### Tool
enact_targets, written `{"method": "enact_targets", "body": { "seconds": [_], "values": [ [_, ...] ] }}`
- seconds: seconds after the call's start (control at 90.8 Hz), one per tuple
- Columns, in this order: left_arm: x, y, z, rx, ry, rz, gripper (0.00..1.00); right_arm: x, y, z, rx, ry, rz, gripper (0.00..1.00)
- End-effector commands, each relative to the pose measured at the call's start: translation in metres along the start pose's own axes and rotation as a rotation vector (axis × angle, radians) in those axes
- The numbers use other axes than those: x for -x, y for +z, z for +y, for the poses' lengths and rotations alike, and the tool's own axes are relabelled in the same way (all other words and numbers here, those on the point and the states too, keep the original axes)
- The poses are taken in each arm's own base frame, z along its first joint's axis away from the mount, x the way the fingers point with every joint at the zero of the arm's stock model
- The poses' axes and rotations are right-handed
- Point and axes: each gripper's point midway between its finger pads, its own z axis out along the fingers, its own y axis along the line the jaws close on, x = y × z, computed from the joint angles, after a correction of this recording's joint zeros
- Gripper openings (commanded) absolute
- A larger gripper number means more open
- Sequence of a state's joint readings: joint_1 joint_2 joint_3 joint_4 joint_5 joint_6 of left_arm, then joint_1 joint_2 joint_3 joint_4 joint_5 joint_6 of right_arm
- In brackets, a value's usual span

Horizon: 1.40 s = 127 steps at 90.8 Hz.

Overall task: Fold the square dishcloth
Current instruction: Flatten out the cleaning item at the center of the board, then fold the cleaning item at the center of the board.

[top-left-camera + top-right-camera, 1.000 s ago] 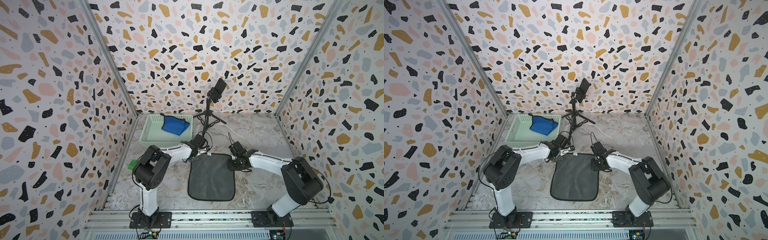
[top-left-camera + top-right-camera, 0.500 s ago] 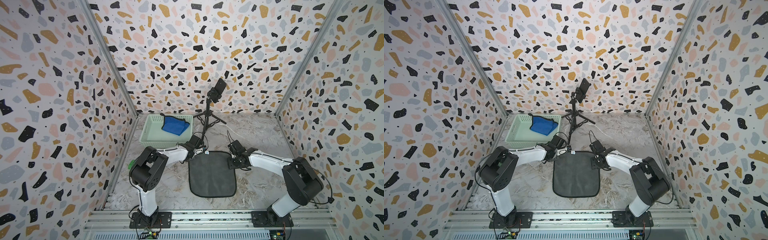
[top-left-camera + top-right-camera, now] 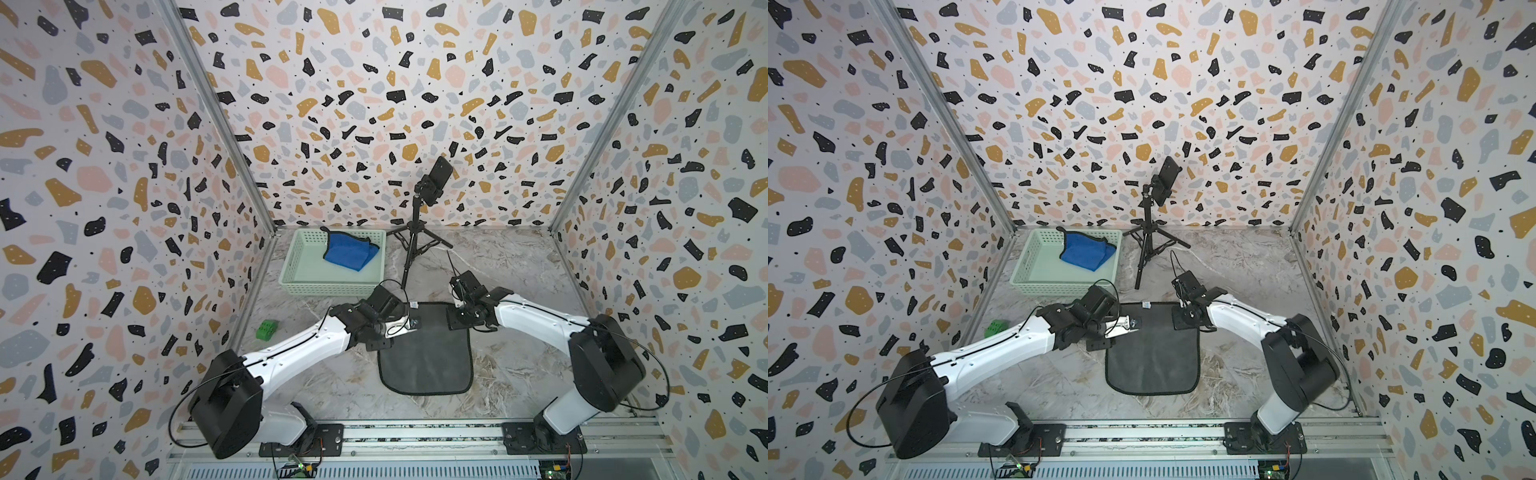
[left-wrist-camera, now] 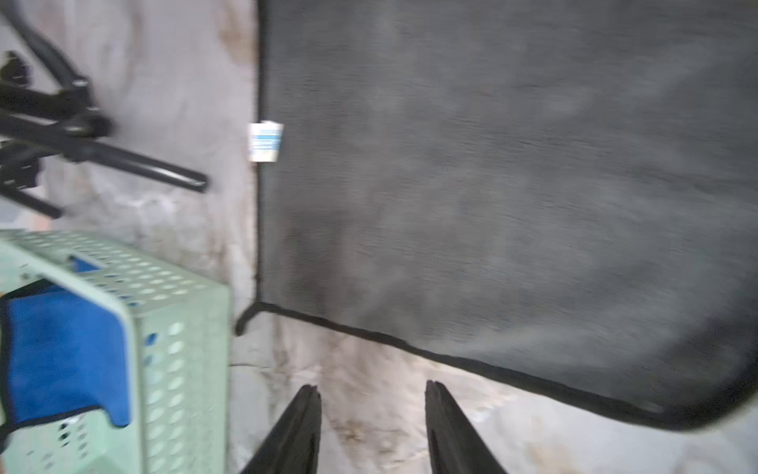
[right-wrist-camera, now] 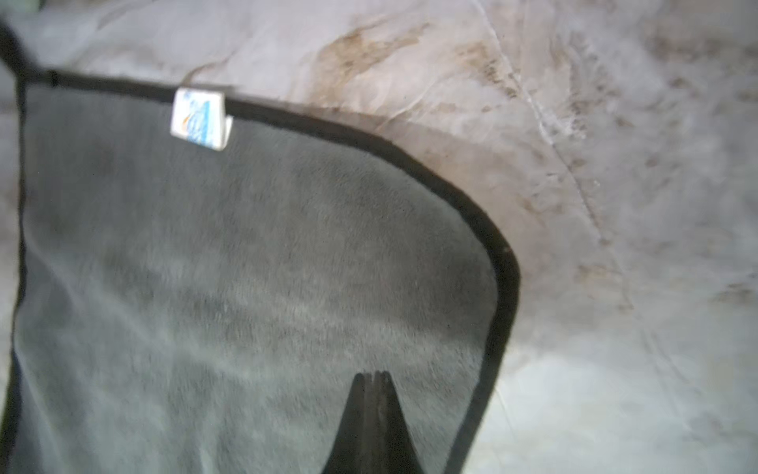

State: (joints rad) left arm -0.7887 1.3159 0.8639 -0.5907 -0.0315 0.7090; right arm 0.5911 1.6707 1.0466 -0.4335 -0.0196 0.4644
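Over the far right corner of the grey dishcloth [image 3: 426,357], my right gripper [image 5: 372,374] just snapped closed on nothing lol, and my left gripper [image 4: 371,385] is spreading, empty, beside its left edge. Cloth's flat on the table [image 3: 519,365], still unfolded.

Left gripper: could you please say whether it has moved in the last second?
Yes. The left gripper has drawn back from the green basket, toward the robot's base, in both top views.

Three walls [image 3: 374,104] close the cell, all covered with a terrazzo pattern of black, ochre, pink and grey flecks. Metal profiles [image 3: 216,112] stand in the two back corners. The bench [image 3: 511,266] has a grey marble look. The light is even.
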Motion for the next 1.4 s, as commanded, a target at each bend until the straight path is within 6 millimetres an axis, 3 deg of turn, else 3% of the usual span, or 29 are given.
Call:
{"method": "enact_targets", "body": {
  "seconds": [0.0,0.242,0.396,0.539,0.716,0.804,0.892,1.112,1.31,1.387],
  "values": [
    [-0.01,0.0,-0.053,-0.132,0.027,-0.008,0.45,0.015,0.005,-0.007,0.002,0.038,0.001,0.0],
    [-0.031,0.025,-0.073,-0.104,0.116,0.091,0.41,0.02,0.021,-0.016,-0.019,0.065,0.02,0.0],
    [-0.048,0.028,-0.082,-0.123,0.152,0.135,0.41,0.014,-0.003,-0.004,0.027,0.032,-0.027,0.5],
    [-0.046,0.004,-0.083,-0.11,0.199,0.073,0.45,-0.013,-0.049,0.003,0.018,-0.017,-0.11,0.64],
    [-0.025,-0.03,-0.109,-0.223,0.279,-0.119,0.64,-0.082,-0.078,0.012,0.029,-0.113,-0.1,0.66],
    [-0.014,-0.028,-0.115,-0.247,0.307,-0.183,0.66,-0.113,-0.078,0.016,0.07,-0.159,-0.056,0.67],
    [-0.003,-0.016,-0.115,-0.251,0.318,-0.207,0.65,-0.13,-0.08,0.017,0.114,-0.204,-0.064,0.69],
    [0.008,0.013,-0.107,-0.245,0.315,-0.147,0.54,-0.132,-0.085,0.017,0.18,-0.261,-0.178,0.71],
    [-0.004,0.021,-0.113,-0.264,0.327,-0.105,0.38,-0.129,-0.083,0.033,0.27,-0.342,-0.272,0.69],
    [-0.012,0.026,-0.111,-0.244,0.325,-0.074,0.26,-0.127,-0.084,0.041,0.306,-0.389,-0.321,0.67]
  ]
}}
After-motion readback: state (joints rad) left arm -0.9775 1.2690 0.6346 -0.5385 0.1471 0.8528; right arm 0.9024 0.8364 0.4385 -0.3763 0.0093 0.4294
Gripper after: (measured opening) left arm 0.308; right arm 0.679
